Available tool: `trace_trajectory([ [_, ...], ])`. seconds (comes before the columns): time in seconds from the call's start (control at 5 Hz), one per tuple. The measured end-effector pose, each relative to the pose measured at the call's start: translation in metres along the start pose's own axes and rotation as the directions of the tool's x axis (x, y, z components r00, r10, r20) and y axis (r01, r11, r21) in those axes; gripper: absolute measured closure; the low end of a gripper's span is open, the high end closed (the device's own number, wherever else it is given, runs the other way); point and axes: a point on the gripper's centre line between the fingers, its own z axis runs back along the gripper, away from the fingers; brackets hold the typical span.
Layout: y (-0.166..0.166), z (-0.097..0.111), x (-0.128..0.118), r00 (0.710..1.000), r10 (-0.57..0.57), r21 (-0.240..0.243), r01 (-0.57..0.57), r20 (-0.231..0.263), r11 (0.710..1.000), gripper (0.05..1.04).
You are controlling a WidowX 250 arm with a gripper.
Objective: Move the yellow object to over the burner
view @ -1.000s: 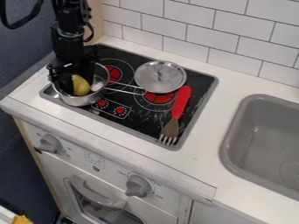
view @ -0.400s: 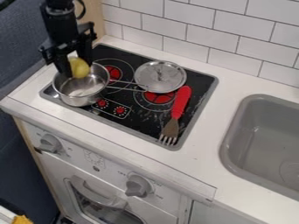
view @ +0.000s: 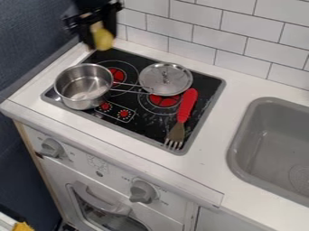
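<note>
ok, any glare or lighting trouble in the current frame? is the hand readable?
Camera view: bright highlights on the metal pot and lid; pale streaks on the black stovetop, can't tell if reflection or scuffs. Same view: black hand partly against the dark blue wall, low contrast; yellow object in it stands out.
</note>
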Motion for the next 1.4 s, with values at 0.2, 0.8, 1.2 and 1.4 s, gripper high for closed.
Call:
trace_trajectory([
  [0.2, -0.023, -0.025, -0.008, 0.999, -0.046, 0.07, 0.048, -0.026, 0.996, 0.434],
  [0.8, -0.05, -0.065, 0.0, 0.992, -0.093, 0.144, 0.104, -0.08, 0.984, 0.434],
  [1.2, -0.049, -0.067, 0.001, 0.991, -0.103, 0.143, 0.115, -0.084, 0.983, 0.099],
  [1.4, -0.047, -0.069, 0.001, 0.991, -0.1, 0.146, 0.112, -0.088, 0.983, 0.076],
])
